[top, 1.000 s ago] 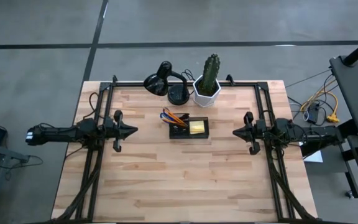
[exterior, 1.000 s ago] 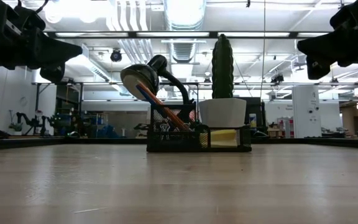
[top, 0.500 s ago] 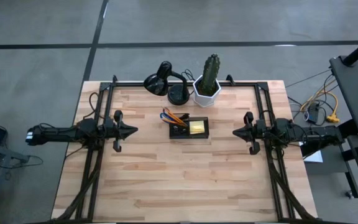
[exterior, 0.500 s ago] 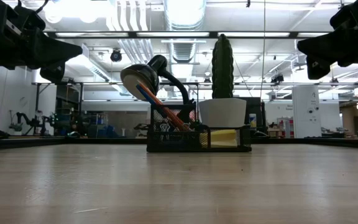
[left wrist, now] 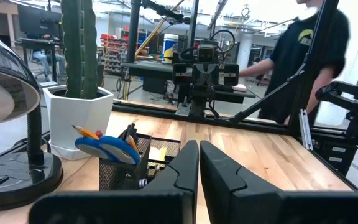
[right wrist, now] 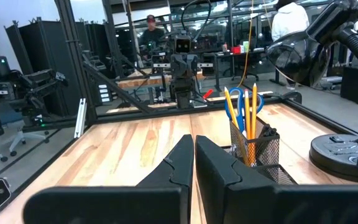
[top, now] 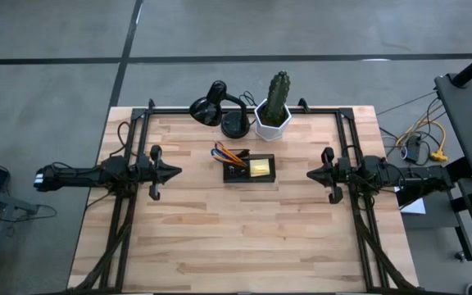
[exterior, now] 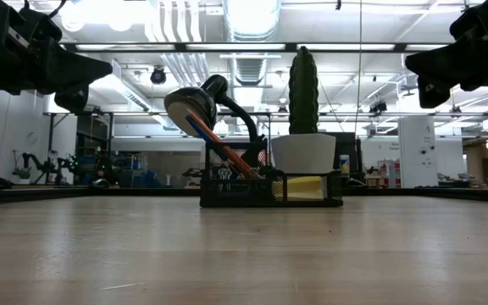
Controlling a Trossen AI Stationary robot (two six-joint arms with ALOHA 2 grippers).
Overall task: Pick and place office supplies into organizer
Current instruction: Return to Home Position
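Note:
The black mesh organizer point(top: 249, 169) stands on the table's middle, toward the far side. Its left compartment holds orange pencils point(right wrist: 248, 116) and blue-handled scissors point(left wrist: 107, 147), which stick up and lean out over its rim. The yellow sticky-note pad point(top: 260, 168) lies in its right compartment. My left gripper point(top: 175, 171) hovers shut at the table's left, pointing level at the organizer. My right gripper point(top: 311, 173) hovers shut at the table's right, pointing level at it from the other side. Neither has anything between its fingers.
A black desk lamp point(top: 218, 106) and a white hexagonal pot with a cactus point(top: 274, 113) stand at the far edge behind the organizer. Black frame rails point(top: 138, 147) run along the table's left, right and far sides. People stand in the room beyond the table.

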